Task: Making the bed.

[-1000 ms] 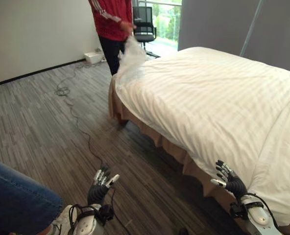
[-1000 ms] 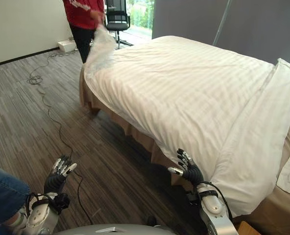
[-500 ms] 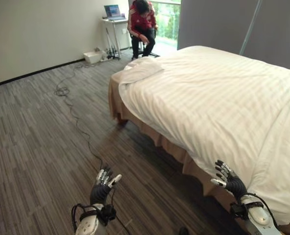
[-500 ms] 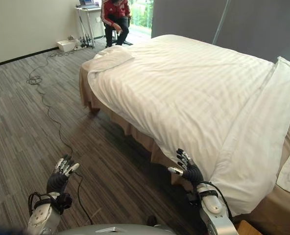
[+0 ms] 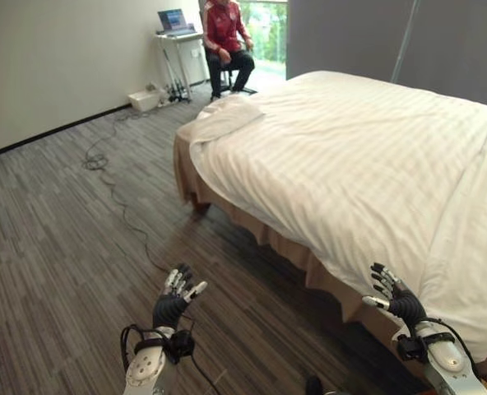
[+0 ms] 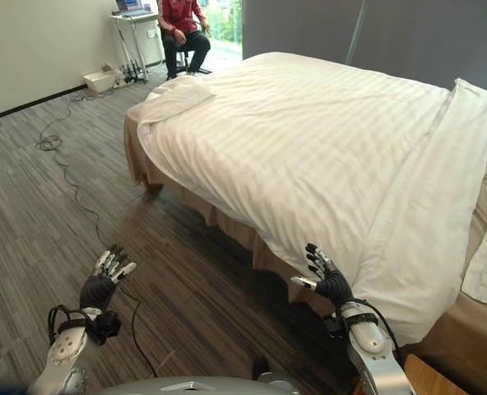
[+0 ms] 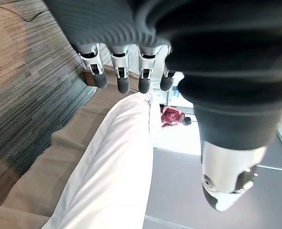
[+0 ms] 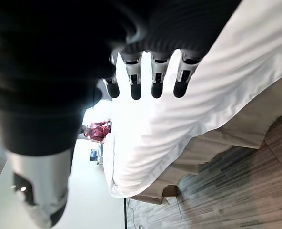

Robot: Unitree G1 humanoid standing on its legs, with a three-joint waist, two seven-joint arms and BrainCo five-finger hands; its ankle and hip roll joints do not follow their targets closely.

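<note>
1. Both hands are hanging empty with fingers spread, the left hand [image 5: 175,303] over the floor, the right hand [image 5: 394,298] just beside the duvet [image 5: 350,164]
2. The duvet's far corner is lying bunched; a loose grab risks dragging it crooked

We see a dark striped carpet floor [image 5: 54,230] running to a pale wall [image 5: 54,58], where a small desk [image 5: 176,37] with a laptop [image 5: 171,18] stands beside a bright window [image 5: 264,29], a person [image 5: 227,29] seated just beside the desk, grey curtains [image 5: 391,37] past the window.
</note>
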